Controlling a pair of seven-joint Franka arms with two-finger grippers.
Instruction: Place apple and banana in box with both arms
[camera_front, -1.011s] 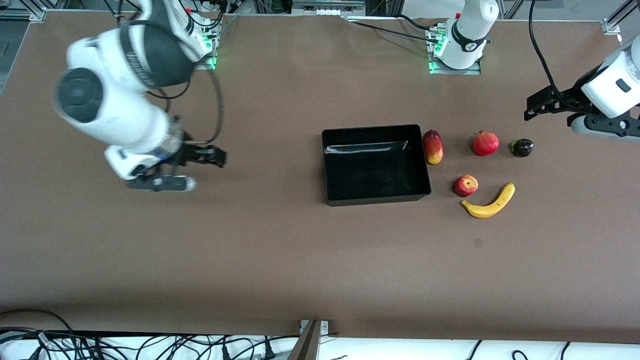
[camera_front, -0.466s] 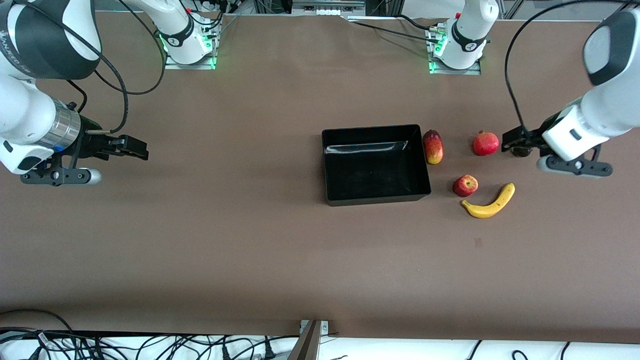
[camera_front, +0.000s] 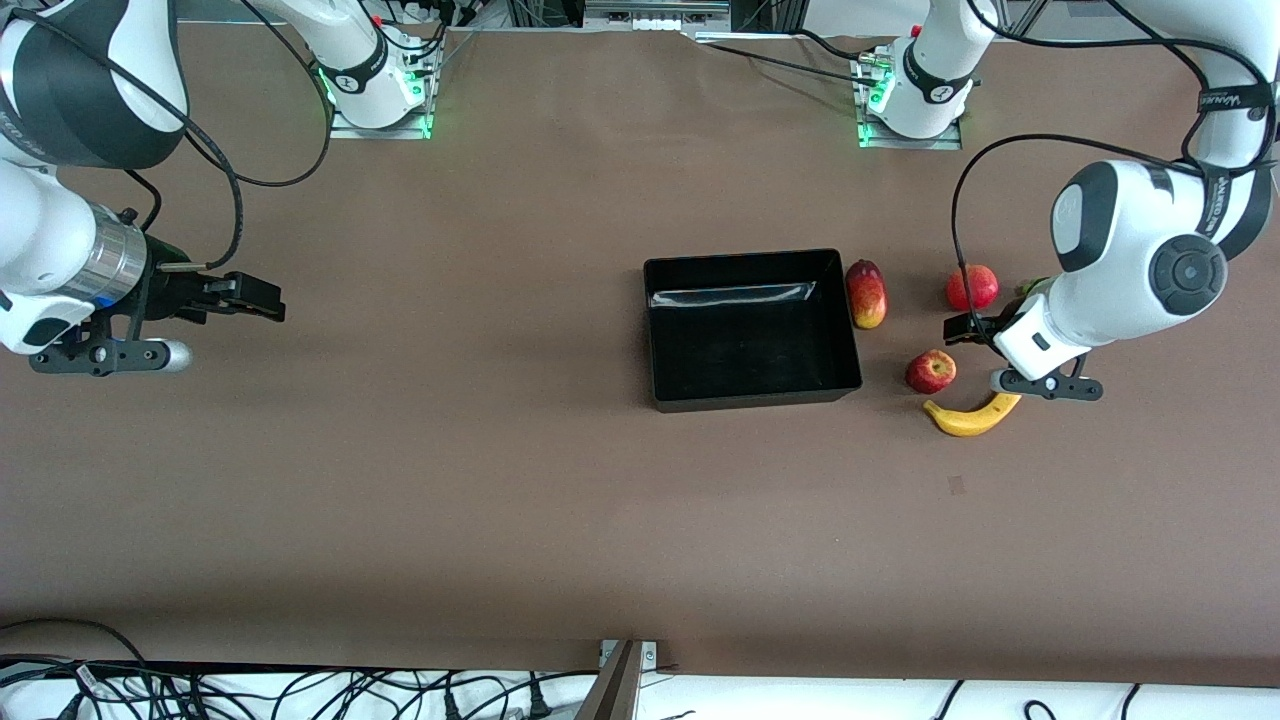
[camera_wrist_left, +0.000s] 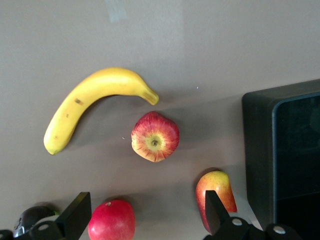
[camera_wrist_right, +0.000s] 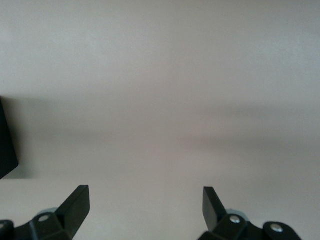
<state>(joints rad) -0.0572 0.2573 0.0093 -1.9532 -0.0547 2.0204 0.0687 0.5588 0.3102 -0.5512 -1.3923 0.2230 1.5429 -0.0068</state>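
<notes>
The step in hand looks like the approach: nothing is picked up yet. The left tool (camera_front: 968, 328) hangs wide open and empty over the fruit, above the gap between the apple (camera_front: 931, 371) and a plain red fruit (camera_front: 972, 287); next it likely must descend to straddle one fruit. The right tool (camera_front: 262, 299), also open and empty, waits over bare tabletop (camera_front: 450, 480). The smooth, curved banana (camera_front: 965, 417) lies just nearer the camera than the dimpled apple, both beside the glossy, shallow black box (camera_front: 752, 397).

Robotics lab, two bench-mounted arms (camera_front: 1140, 250), brown-covered table (camera_front: 500, 480), aluminium framing, loose cables (camera_front: 300, 695) along the edge
</notes>
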